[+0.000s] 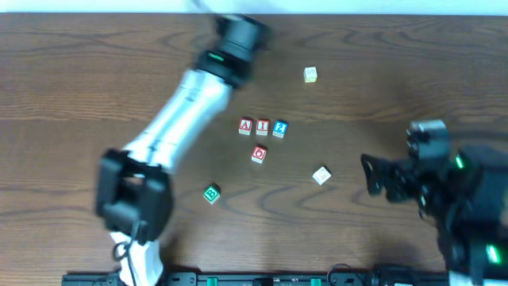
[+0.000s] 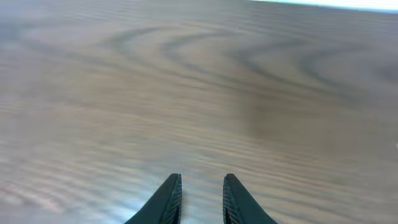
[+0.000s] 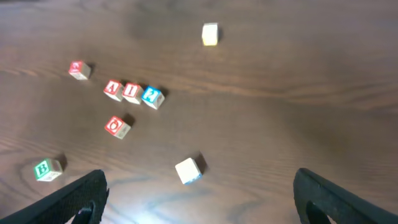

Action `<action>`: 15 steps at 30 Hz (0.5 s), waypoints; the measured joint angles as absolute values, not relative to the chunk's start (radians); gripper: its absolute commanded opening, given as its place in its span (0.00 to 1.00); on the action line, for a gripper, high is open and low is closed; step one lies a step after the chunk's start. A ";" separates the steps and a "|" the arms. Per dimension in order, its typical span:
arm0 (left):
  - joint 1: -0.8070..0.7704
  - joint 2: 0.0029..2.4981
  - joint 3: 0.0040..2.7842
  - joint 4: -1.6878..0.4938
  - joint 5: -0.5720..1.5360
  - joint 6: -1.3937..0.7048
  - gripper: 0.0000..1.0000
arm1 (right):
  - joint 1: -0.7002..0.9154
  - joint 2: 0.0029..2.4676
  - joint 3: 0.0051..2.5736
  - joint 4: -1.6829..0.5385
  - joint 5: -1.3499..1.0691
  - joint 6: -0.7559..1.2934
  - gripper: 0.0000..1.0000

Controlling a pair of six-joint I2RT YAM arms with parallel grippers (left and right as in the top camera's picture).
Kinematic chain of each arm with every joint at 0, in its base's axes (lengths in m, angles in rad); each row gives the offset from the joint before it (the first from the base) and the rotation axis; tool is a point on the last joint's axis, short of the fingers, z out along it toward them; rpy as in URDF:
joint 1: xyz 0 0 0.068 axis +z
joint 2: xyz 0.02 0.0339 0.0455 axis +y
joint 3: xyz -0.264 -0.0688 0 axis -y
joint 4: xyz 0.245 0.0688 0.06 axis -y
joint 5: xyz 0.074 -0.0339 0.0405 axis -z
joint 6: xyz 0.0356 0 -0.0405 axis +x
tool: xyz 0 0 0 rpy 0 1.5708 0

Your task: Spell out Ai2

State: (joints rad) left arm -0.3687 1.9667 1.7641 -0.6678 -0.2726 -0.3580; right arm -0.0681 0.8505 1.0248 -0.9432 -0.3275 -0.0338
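Note:
Three cubes stand side by side in a row at the table's middle: the red A cube point(image 1: 246, 126), the red I cube point(image 1: 263, 127) and the blue 2 cube point(image 1: 279, 128). In the right wrist view they are the A cube point(image 3: 112, 89), the I cube point(image 3: 131, 92) and the 2 cube point(image 3: 152, 97). My left gripper point(image 1: 240, 33) is far back, away from the row. Its fingers point(image 2: 202, 186) are slightly apart, holding nothing, over bare wood. My right gripper point(image 1: 371, 176) is right of the row, wide open and empty point(image 3: 199, 186).
A red O cube point(image 1: 259, 154) lies just in front of the row. A green B cube point(image 1: 211, 194) is front left. A white cube point(image 1: 321, 175) lies near my right gripper, a pale cube point(image 1: 310, 75) at the back. Another red cube point(image 3: 79, 70) shows in the right wrist view.

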 measured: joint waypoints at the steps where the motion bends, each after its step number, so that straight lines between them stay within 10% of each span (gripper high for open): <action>1: -0.298 1.953 1.766 -0.689 -0.209 -0.358 0.14 | -0.077 0.911 1.014 -0.900 -0.360 -0.034 0.93; 6: -0.065 1.946 1.754 -0.762 0.107 -0.289 0.18 | -0.141 1.180 0.994 -0.727 -0.543 -0.035 0.62; 9: -0.015 1.946 1.704 -0.759 0.265 -0.251 0.06 | -0.144 1.384 0.991 -0.610 -0.696 0.001 0.05; 15: -0.065 1.947 1.520 -0.659 0.445 -0.234 0.06 | -0.047 1.692 0.982 -0.374 -0.862 0.157 0.01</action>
